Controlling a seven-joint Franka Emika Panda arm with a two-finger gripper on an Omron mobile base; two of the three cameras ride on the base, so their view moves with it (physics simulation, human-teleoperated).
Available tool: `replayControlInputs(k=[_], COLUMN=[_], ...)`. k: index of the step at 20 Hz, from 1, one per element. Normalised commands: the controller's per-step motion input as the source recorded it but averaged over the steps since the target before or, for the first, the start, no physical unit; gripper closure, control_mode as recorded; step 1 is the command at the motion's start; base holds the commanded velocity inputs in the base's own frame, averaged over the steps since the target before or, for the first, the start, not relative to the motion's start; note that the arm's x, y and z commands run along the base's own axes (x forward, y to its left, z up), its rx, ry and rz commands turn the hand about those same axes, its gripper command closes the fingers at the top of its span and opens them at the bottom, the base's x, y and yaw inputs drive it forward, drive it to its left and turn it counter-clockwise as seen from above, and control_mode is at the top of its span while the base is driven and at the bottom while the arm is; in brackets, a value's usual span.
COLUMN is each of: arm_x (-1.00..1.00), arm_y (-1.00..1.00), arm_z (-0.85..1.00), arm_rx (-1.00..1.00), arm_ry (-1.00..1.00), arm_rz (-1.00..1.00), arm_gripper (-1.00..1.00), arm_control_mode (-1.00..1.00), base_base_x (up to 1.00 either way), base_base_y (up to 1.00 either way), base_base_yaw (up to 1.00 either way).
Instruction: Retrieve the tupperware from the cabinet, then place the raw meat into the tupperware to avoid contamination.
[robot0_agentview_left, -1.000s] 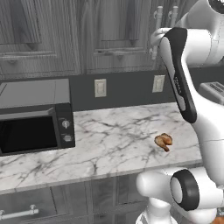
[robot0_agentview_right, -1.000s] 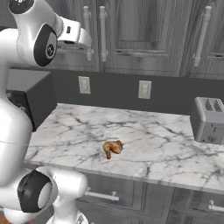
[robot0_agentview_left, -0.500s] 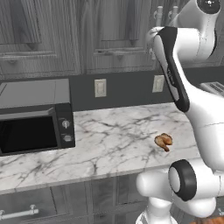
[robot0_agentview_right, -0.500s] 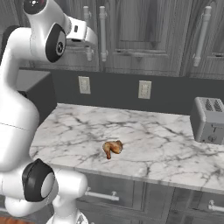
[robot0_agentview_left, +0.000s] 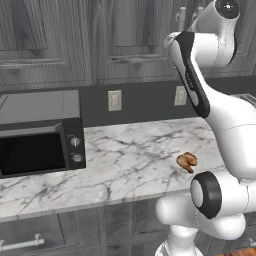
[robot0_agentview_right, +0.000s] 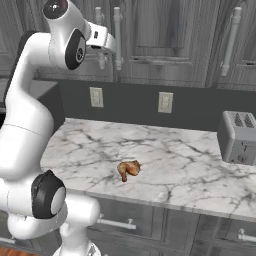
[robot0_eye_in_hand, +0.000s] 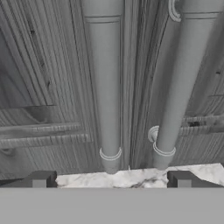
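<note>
The cabinet (robot0_agentview_right: 160, 40) (robot0_agentview_left: 125, 35) is a dark grey wood-grain wall unit with its doors closed. The tupperware is hidden. The raw meat (robot0_agentview_left: 186, 160) (robot0_agentview_right: 128, 169), a small brown-orange lump, lies on the marble counter (robot0_agentview_right: 175, 150) below. My gripper (robot0_agentview_right: 113, 44) is raised in front of two vertical silver handles (robot0_agentview_right: 118, 37). In the hand view my gripper (robot0_eye_in_hand: 113, 180) is open with nothing between its fingertips (robot0_eye_in_hand: 41, 179). The left handle (robot0_eye_in_hand: 105, 83) and right handle (robot0_eye_in_hand: 183, 78) stand close ahead on the cabinet door (robot0_eye_in_hand: 43, 87).
A black microwave (robot0_agentview_left: 37, 132) sits at the counter's left end and a grey toaster (robot0_agentview_right: 240, 137) at its right. Wall outlets (robot0_agentview_right: 165, 102) line the dark backsplash. Drawers with bar handles (robot0_agentview_right: 116, 223) run below the counter. Another cabinet handle (robot0_agentview_right: 230, 40) hangs further right.
The arm has straightened upward and the hand has moved closer to the two cabinet handles. The meat has not moved.
</note>
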Motion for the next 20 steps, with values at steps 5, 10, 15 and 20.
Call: replayControlInputs(k=[5,10,15,20], arm_x=[0.33,0.41,0.4,0.56], arm_y=[0.0,0.0,0.0,-0.11], arm_z=[-0.22,-0.19,-0.16,-0.2], arm_rx=[0.0,0.0,0.0,0.01], arm_ry=[0.01,0.0,0.0,0.0], arm_rz=[0.0,0.0,0.0,0.0], arm_gripper=[-1.0,-1.0,-1.0,-1.0], arm_control_mode=[-1.0,-1.0,-1.0,-1.0], base_base_x=[0.0,0.0,0.0,0.0], base_base_y=[0.0,0.0,0.0,0.0], base_base_yaw=[0.0,0.0,0.0,0.0])
